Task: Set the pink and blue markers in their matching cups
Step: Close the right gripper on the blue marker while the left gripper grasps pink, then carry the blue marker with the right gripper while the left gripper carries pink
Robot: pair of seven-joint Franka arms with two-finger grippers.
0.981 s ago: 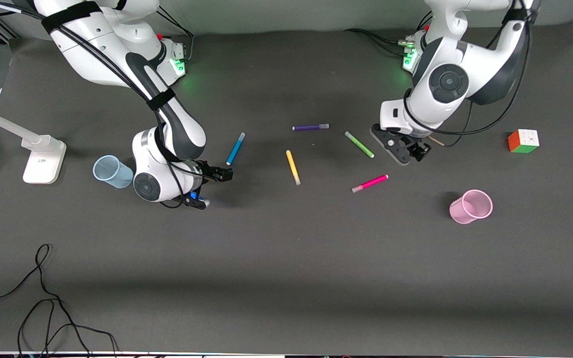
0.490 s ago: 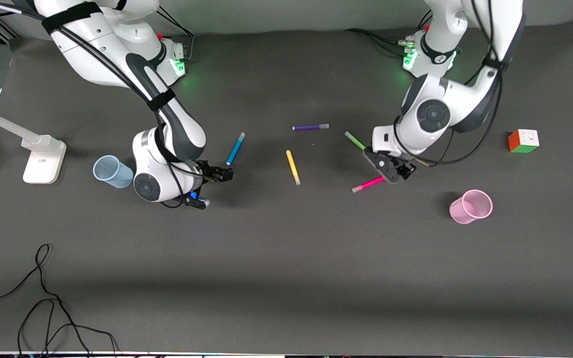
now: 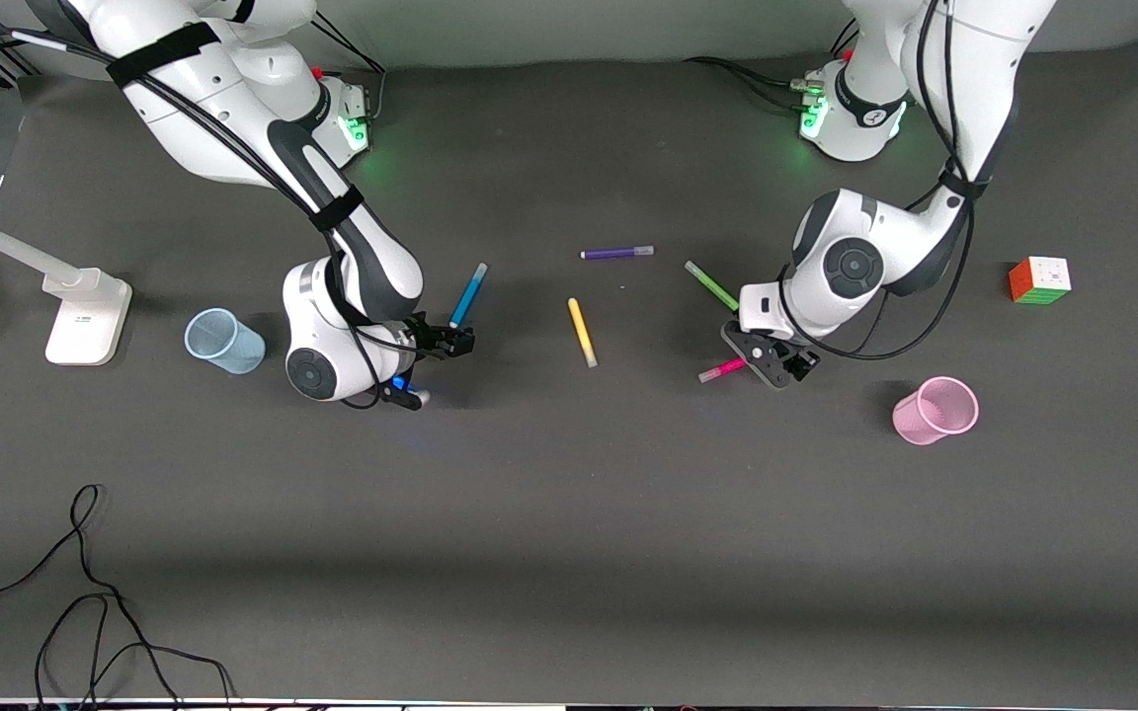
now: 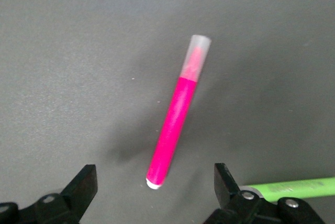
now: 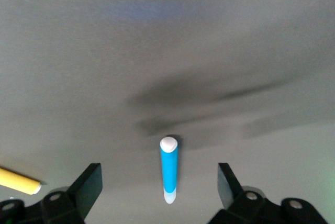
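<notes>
Left end effector [image 4: 152,195] open over pink marker [image 4: 175,122]; no lettering legible.

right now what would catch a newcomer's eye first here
Two white arms, each with an open pincer over a marker: the left pincer over the pink marker, the right pincer over the blue marker. A pink cup and a blue cup wait near the table's ends.

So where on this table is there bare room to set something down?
The widest free patch is the mat nearer the camera than the blue cup and pink cup, bordered by the black cable. It is crowded mid-table, where the markers from blue to pink lie by both open pincers.
</notes>
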